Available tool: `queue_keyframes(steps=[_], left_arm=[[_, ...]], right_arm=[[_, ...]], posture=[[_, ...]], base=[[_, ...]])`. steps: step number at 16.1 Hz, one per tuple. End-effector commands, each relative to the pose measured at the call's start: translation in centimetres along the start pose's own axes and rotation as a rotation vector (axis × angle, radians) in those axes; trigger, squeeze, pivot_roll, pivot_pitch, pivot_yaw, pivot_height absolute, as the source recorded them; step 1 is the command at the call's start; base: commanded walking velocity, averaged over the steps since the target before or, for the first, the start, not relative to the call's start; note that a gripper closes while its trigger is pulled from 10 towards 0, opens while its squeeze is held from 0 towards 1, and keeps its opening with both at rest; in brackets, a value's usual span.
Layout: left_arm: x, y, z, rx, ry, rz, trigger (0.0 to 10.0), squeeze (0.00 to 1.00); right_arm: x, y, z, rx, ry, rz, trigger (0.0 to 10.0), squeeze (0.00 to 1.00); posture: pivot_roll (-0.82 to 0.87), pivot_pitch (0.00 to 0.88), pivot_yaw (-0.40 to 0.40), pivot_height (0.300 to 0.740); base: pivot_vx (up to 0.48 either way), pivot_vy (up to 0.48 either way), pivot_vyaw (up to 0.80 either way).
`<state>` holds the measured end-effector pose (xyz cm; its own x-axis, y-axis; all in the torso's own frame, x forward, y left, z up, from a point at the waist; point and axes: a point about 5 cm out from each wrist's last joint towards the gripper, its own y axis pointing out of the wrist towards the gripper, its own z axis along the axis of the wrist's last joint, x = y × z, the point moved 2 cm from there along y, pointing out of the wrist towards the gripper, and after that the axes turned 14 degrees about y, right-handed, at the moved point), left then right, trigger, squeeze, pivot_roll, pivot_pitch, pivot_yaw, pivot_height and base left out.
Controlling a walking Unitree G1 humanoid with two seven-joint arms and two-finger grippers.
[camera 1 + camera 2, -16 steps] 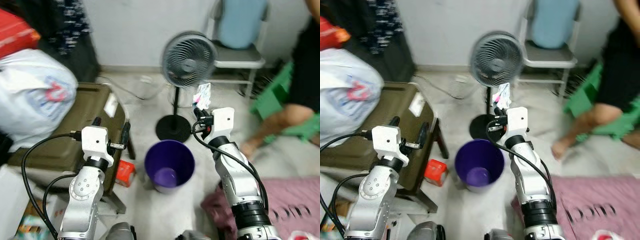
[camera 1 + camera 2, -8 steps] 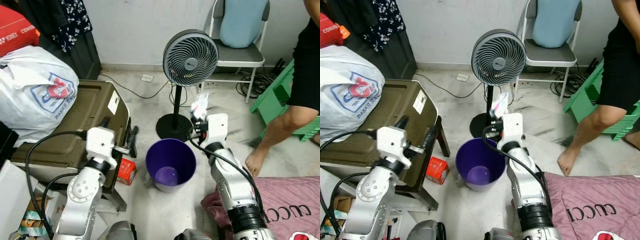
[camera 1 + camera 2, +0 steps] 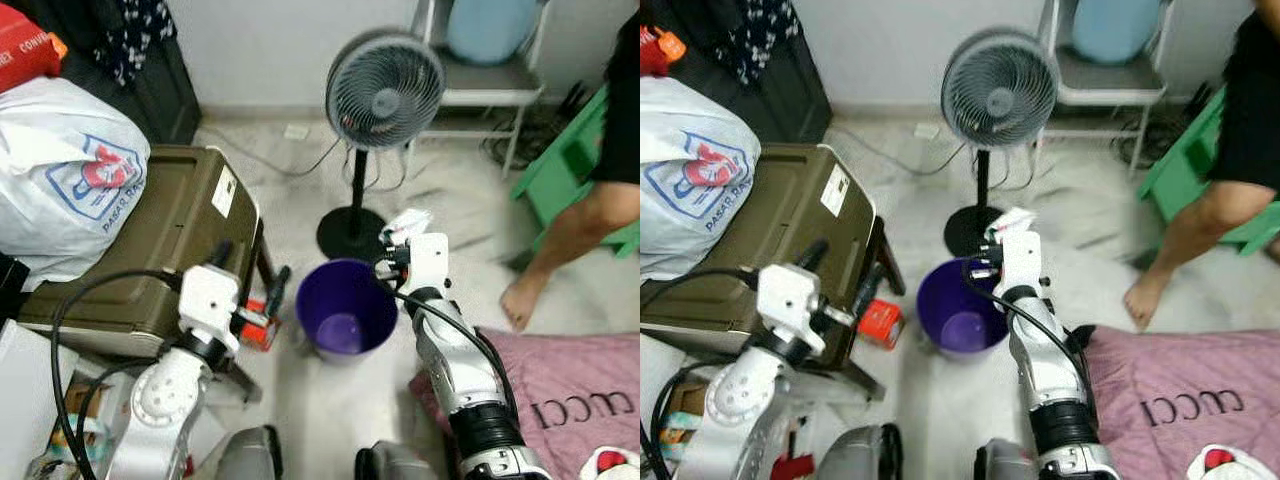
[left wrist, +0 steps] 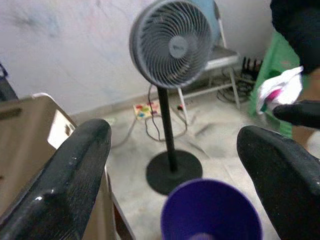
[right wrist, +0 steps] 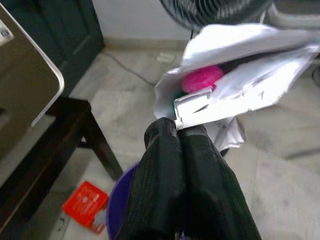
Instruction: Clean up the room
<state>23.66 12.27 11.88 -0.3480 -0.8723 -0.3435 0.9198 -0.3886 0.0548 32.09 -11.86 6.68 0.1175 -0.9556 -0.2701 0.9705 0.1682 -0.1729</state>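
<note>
Right gripper (image 5: 176, 131), clamped on a crumpled wrapper (image 5: 235, 80), has been brought down to the purple bin (image 3: 346, 308) rim, so release looks due; left gripper (image 4: 175, 165) held open.

Even, soft indoor light fills the room, with no hard glare anywhere. My head views are smeared by motion: the fan (image 3: 384, 92) and the chair (image 3: 488, 75) behind it look streaked, and the pale floor (image 3: 455, 205) right of the fan's base blurs into grey bands. Beside the purple bin (image 3: 347, 307) the shadows stay faint and diffuse. In my left wrist view my left tool's fingers (image 4: 75, 175) loom large, dark and soft-edged, with dull highlights. In my right wrist view the white wrapper (image 5: 235, 82) is bright, slightly washed.
</note>
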Motion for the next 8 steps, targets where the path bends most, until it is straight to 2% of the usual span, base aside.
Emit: queue_keyframes(steps=[1, 8], left_arm=[[-0.03, -0.28, 0.12, -0.01, 0.003, -0.015, 10.0, 0.0], [-0.21, -0.57, 0.83, -0.007, -0.038, -0.03, 10.0, 0.0]], right_arm=[[0.16, -0.08, -0.17, 0.003, 0.008, -0.018, 10.0, 0.0], [-0.35, 0.66, 0.02, 0.008, 0.028, -0.03, 10.0, 0.0]], posture=[[0.08, 0.214, 0.084, 0.74], [0.1, 0.245, 0.103, 0.74]], base=[[0.0, 0.0, 0.0], [0.0, 0.0, 0.0]])
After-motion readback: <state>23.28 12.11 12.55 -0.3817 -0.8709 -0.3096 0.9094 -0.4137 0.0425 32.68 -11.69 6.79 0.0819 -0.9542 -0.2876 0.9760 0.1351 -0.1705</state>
